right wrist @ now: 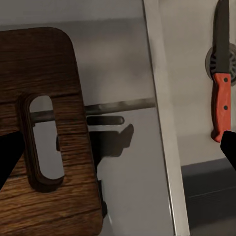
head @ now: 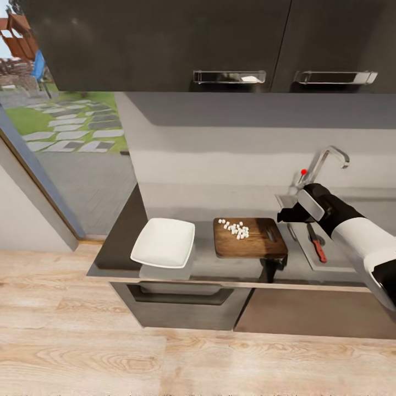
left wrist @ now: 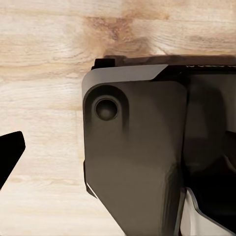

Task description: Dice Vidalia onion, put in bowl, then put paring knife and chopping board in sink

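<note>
White squarish shallow bowl (head: 163, 242) with rounded corners on the smooth grey tabletop (head: 206, 265), left of the board, nothing inside. Rectangular brushed-steel sink (head: 324, 258) at the right, holding the slim paring knife (head: 316, 242) with dark blade and red handle; long axis near to far, handle toward the near side, blade tip pointing far, over the round drain (right wrist: 212, 61). Brown wooden chopping board (head: 250, 237) with rounded corners just left of the sink, long axis left to right, slot-shaped handle hole (right wrist: 42, 142) at the right end, beside the sink rim. Tiny pale diced onion pieces (head: 235, 228) clustered on the far left part of the board. Right hand (head: 287, 214) above the board's right end, holding nothing, fingers spread wide. Left hand (left wrist: 10, 160) over pale wood-plank floor (left wrist: 44, 64); only one dark fingertip visible, so cannot tell its spread.
</note>
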Robot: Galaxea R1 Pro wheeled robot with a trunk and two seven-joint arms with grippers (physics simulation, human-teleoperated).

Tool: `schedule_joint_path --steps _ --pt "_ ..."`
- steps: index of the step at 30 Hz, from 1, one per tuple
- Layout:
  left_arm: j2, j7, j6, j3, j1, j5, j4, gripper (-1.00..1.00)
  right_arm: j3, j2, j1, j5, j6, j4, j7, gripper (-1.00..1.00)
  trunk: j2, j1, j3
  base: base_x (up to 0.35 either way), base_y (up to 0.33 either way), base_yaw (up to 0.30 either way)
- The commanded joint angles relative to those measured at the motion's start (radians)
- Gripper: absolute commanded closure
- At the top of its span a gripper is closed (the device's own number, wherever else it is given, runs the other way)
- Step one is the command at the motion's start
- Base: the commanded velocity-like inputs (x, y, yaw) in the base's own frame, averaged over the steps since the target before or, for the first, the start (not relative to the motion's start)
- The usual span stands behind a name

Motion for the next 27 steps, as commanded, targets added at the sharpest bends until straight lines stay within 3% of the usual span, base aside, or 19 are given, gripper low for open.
schedule_joint_path --steps 1,19,27 --pt "-0.001 0.001 -0.008 -0.009 -0.002 0.009 0.005 -1.0 0.008 -0.001 -0.001 -0.011 0.002 -0.002 -0.007 -1.0 -0.002 0.001 -0.003 0.0 0.0 0.0" --pt "-0.001 0.001 -0.008 -0.009 -0.002 0.009 0.005 -1.0 0.01 0.018 -0.001 -0.006 0.003 0.0 0.018 -1.0 -0.002 0.001 -0.032 0.0 0.0 0.0" --pt "-0.001 0.001 -0.008 -0.009 -0.002 0.009 0.005 -1.0 0.04 0.014 -0.001 -0.006 0.002 0.0 0.019 -1.0 -0.002 0.001 -0.045 0.0 0.0 0.0"
